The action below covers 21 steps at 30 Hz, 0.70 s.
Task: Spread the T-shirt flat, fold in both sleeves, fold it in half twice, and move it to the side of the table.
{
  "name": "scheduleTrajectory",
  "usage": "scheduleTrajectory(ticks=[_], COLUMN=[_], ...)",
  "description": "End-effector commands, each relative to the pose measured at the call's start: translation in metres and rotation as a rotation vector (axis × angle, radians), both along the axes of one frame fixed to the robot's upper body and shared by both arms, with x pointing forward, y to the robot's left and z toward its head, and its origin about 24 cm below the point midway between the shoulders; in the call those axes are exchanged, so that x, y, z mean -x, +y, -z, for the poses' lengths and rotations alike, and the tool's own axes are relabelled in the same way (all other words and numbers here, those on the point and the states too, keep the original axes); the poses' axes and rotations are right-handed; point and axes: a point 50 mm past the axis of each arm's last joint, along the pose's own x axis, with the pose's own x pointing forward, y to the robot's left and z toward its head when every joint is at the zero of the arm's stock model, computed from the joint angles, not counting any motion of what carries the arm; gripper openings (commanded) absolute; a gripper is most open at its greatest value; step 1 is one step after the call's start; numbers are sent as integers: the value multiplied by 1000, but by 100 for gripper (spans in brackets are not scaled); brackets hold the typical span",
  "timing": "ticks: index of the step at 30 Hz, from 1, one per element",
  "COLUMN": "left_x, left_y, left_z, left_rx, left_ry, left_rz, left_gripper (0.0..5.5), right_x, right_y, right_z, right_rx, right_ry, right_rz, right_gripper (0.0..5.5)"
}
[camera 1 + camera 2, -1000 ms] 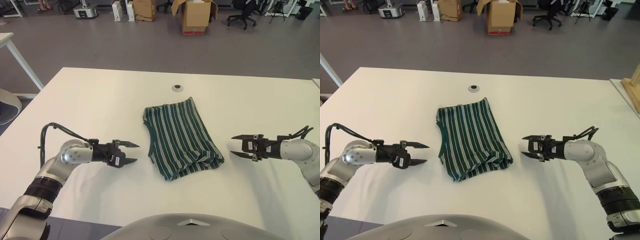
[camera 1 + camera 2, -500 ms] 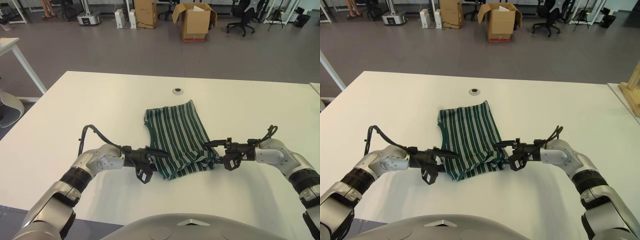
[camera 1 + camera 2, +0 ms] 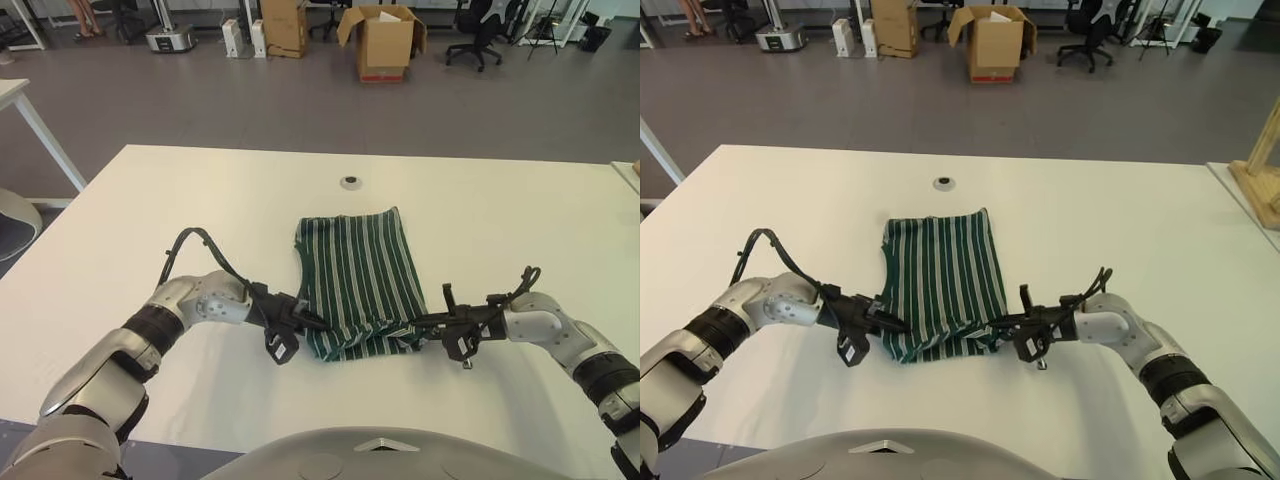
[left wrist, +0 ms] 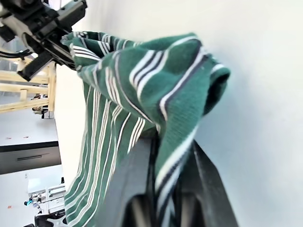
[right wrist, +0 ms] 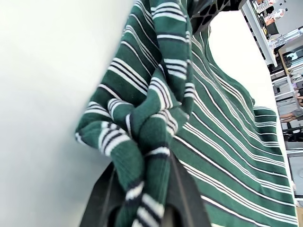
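T-shirt (image 3: 360,275): narrow striped rectangle at centre frame on the table (image 3: 180,200), sleeves apparently already in. Left gripper (image 3: 316,322) is at its lower left corner, right gripper (image 3: 416,322) at its lower right. The wrist views show each pair of fingers clamped on bunched hem. Judged step: a half-fold. Next you would lift both corners together and carry them to the upper edge, keeping them level so the edges meet.

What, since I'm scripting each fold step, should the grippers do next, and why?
Probably lift the near edge of the T-shirt and carry it over to its far edge: the left gripper and right gripper each pinch a near corner, and it lies as a long strip.
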Motion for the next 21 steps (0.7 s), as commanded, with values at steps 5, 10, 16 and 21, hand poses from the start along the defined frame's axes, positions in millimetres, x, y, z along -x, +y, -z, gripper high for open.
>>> scheduleTrajectory(ticks=[5, 10, 16, 21], left_x=[78, 57, 4, -26], left_y=[31, 29, 40, 61], left_z=[6, -28, -50, -45], left_rx=[-183, -82, 79, 142], left_ry=[420, 701, 969, 1056], left_rz=[102, -165, -481, -680], left_gripper=[0, 0, 0, 0], right_x=[62, 55, -6, -51], right_y=[9, 13, 10, 13], right_z=[-10, -37, -79, -83], right_rx=[-41, -158, -308, -345], right_ry=[351, 667, 906, 898], right_rz=[77, 329, 501, 584], right_gripper=[15, 15, 15, 15])
